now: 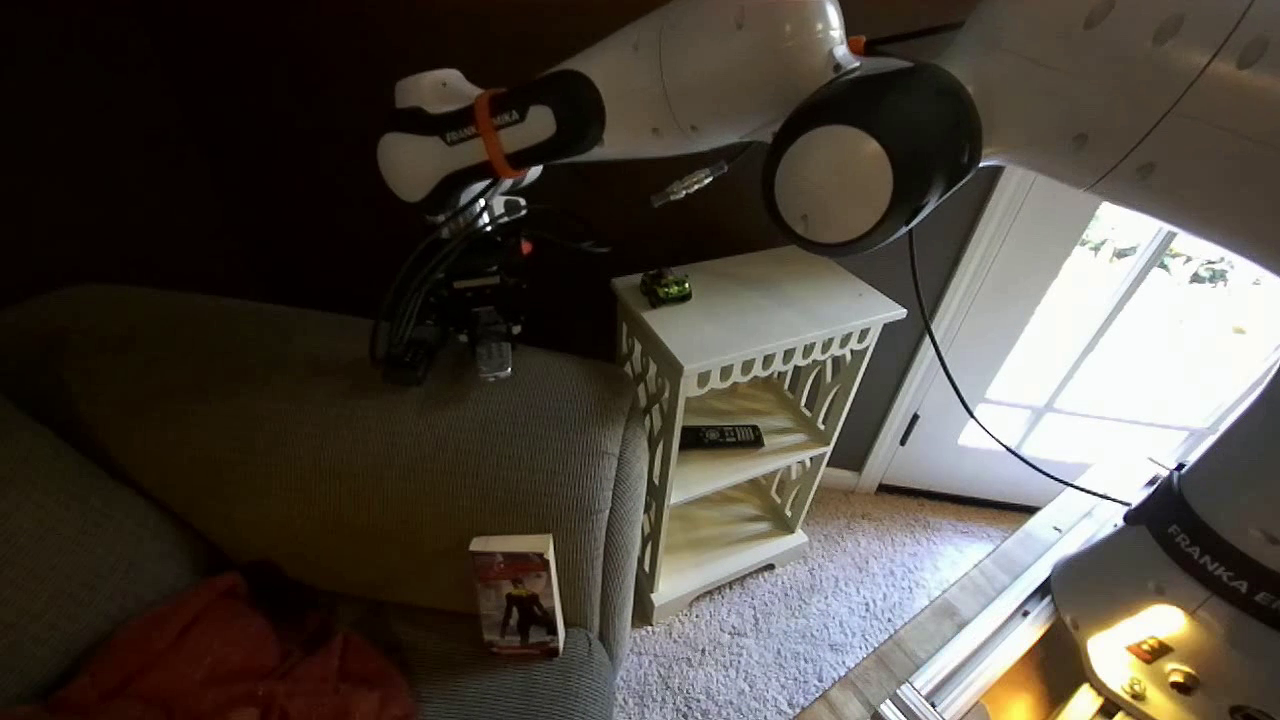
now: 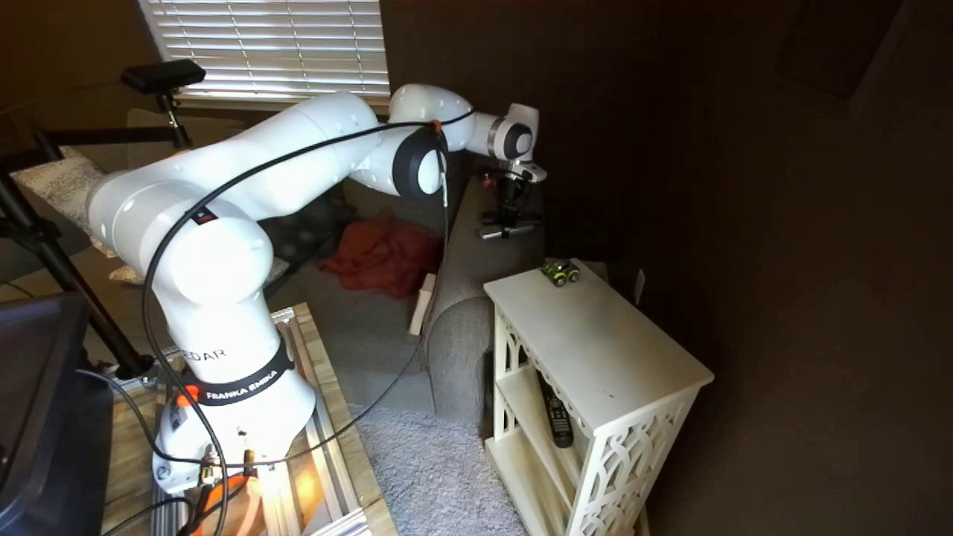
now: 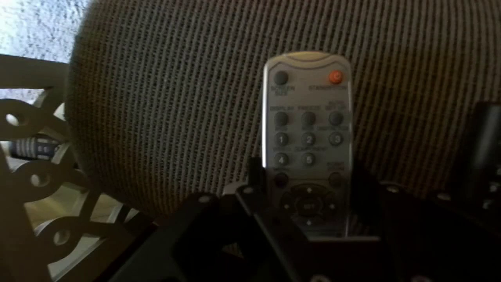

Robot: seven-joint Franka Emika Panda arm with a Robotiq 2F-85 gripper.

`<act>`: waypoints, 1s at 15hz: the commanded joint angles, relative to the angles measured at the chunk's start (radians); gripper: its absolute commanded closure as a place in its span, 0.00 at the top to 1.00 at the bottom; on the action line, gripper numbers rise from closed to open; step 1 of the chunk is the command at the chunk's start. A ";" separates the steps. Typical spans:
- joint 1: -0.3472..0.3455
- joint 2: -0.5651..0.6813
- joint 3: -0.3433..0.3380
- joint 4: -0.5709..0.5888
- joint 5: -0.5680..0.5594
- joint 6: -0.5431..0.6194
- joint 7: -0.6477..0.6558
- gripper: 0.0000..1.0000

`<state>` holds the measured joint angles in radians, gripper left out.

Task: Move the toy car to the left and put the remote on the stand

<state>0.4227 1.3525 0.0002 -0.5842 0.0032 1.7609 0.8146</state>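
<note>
Your black pincer (image 3: 307, 180): clamped on flat light-grey oblong remote (image 3: 308, 137), keys marked "FREEZE", "DISPLAY". White arm (image 2: 298, 182) reads "FRANKA EMIKA".

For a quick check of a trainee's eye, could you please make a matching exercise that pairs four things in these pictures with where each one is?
Things:
1. toy car
2. grey remote
3. dark remote
4. book

Places:
A. on a shelf of the stand
B. on the sofa seat
C. between the jaws
D. on the stand's top

Pairs: 1-D; 2-C; 3-A; 4-B.
</note>
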 commanded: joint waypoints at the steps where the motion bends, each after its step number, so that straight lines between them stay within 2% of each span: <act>1: 0.031 -0.094 -0.024 -0.016 -0.041 -0.135 -0.027 0.28; 4: -0.001 -0.182 -0.005 -0.038 -0.020 -0.145 -0.097 0.28; 8: -0.065 -0.276 0.019 -0.086 -0.003 -0.131 -0.303 0.28; 15: -0.205 -0.408 0.075 -0.288 0.019 -0.193 -0.651 0.28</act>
<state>0.2730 1.0470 0.0456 -0.7086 -0.0030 1.5828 0.2867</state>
